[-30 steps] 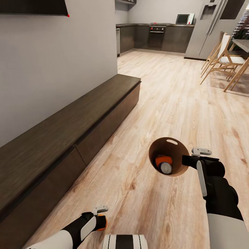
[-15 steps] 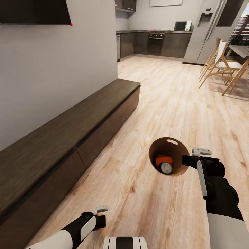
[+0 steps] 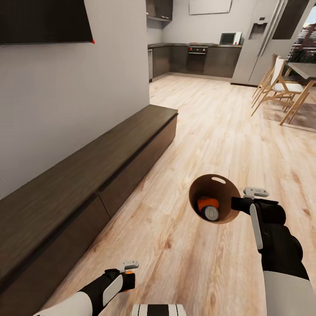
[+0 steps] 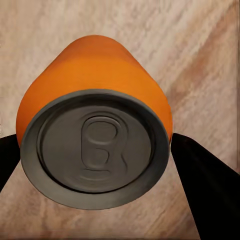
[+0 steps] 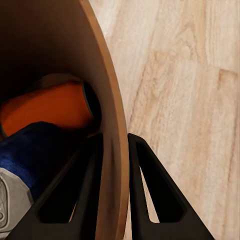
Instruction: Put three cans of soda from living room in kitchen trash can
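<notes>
My right gripper (image 3: 240,203) is shut on the rim of the tash can (image 3: 221,189), holding it above the wooden floor; its two fingers clamp the wall (image 5: 117,150) from both sides. Inside the brown bin lie an orange can of soda (image 3: 204,203) and a dark blue one (image 3: 211,213), also seen as orange (image 5: 50,110) and blue (image 5: 30,155) in the right wrist view. My left gripper (image 3: 127,274), low at the front left, is shut on a second orange can of soda (image 4: 95,130), silver top facing the camera. The kitchen (image 3: 197,52) lies ahead at the far end.
A long low dark wooden bench (image 3: 87,171) runs along the grey wall on my left, under a wall TV (image 3: 44,19). Wooden chairs (image 3: 281,87) and a table stand at the far right. A steel fridge (image 3: 259,44) stands beyond them. Open floor leads ahead.
The view has shifted: the kitchen and bench end sit slightly further off and more of the upper wall shows, from the camera moving. Both arms hold their loads unchanged.
</notes>
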Available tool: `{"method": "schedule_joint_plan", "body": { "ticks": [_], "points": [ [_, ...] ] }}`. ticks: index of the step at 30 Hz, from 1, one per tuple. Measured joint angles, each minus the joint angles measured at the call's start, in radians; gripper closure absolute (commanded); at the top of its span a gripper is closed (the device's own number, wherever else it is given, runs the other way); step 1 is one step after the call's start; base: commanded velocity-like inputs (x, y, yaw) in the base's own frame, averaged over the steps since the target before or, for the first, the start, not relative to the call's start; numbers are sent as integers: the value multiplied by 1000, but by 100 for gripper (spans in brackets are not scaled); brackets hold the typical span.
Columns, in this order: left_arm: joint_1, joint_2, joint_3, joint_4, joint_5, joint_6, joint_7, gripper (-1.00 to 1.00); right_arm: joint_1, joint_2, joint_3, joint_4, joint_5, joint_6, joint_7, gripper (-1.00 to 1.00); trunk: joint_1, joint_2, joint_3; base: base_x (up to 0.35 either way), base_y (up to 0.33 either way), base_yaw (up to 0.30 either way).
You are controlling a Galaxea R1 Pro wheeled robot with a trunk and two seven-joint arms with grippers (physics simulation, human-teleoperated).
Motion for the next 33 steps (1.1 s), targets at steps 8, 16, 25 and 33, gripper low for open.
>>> {"method": "schedule_joint_plan", "body": {
  "ticks": [8, 16, 25, 33],
  "points": [
    [0, -2, -19, -3, 0, 0, -1, 100, 0, -1, -2, 1, 0, 0, 0, 100, -31, 56, 25, 0, 0, 0],
    [0, 3, -25, -66, 1, 9, -4, 100, 0, -3, -5, 5, 1, 0, 0, 100, -61, 112, 50, 0, 0, 0],
    [0, 7, -28, -189, 3, 77, -4, 100, 0, -4, -7, 14, 1, 0, -1, 100, -96, 175, 78, 0, 0, 0],
    [0, 8, -27, -296, 1, 153, 2, 100, 0, -6, -11, 21, 1, 0, -5, 100, -127, 231, 103, 0, 0, 0]
  ]
}}
